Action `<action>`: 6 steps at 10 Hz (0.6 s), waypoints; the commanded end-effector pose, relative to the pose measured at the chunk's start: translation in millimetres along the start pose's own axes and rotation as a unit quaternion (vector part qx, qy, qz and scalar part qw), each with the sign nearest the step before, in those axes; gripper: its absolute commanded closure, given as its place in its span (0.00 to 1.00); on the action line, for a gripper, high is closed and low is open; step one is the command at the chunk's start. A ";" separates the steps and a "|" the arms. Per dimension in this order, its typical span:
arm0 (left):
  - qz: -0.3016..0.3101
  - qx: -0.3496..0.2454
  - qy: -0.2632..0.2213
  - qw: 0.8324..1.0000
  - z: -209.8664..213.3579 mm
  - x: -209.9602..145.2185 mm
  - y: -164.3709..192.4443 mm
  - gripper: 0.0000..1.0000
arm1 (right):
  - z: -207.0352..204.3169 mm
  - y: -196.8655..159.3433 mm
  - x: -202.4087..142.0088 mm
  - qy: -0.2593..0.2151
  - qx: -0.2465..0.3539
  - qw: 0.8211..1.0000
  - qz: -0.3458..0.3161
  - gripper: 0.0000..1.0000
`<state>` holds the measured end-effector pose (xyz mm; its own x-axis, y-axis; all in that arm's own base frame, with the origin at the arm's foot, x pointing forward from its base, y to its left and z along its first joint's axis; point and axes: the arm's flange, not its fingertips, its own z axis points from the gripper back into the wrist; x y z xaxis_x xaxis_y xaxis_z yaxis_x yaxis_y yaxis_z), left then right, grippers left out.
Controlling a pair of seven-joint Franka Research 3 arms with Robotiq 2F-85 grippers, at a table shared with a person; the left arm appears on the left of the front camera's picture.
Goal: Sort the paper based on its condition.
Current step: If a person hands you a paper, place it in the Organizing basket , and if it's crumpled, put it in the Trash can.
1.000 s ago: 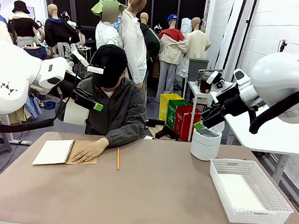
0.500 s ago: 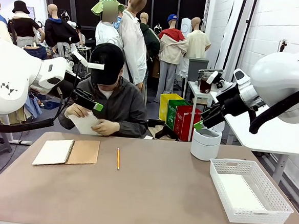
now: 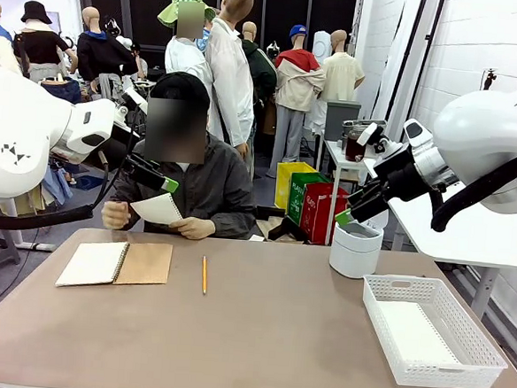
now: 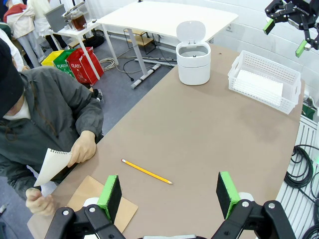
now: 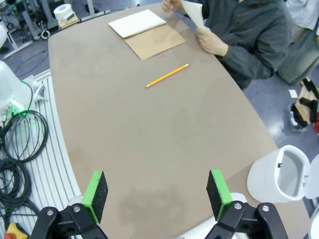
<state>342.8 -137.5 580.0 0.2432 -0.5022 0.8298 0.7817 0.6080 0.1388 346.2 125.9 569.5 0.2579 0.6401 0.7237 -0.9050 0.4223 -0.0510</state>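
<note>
A person at the far side holds one sheet of paper [image 3: 157,209] up in one hand, above the table edge; it also shows in the left wrist view [image 4: 52,165] and the right wrist view [image 5: 194,13]. More white paper [image 3: 413,333] lies flat in the white basket [image 3: 383,309] at the right. My left gripper [image 3: 162,150] hangs open high at the left, close in front of the person, with nothing between its green pads [image 4: 110,195]. My right gripper [image 3: 356,176] is open and empty too, raised above the white bin [image 3: 355,250].
An open spiral notebook [image 3: 94,262] with a brown cover [image 3: 144,263] lies at the left of the table, a yellow pencil [image 3: 204,275] beside it. The bin [image 4: 193,63] stands with its lid up, next to the basket [image 4: 238,71]. The brown tabletop [image 3: 257,345] is bare in the middle.
The person's hand has left the notebook and a loose sheet is now held up with one hand. The person's head has come up. Neither arm has moved.
</note>
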 end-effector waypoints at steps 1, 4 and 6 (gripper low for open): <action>-0.005 -0.002 0.002 1.000 -0.7 -1.5 1.1 0.00 | -0.6 -0.2 -0.8 0.002 0.001 1.000 0.002 0.00; -0.005 -0.002 0.002 1.000 -0.7 -1.5 1.1 0.00 | -0.6 -0.2 -0.8 0.002 0.001 1.000 0.002 0.00; -0.005 -0.002 0.002 1.000 -0.7 -1.5 1.1 0.00 | -0.6 -0.2 -0.8 0.002 0.001 1.000 0.002 0.00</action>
<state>342.8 -137.5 580.0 0.2432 -0.5022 0.8298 0.7817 0.6080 0.1388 346.2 125.9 569.5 0.2579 0.6401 0.7237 -0.9050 0.4223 -0.0510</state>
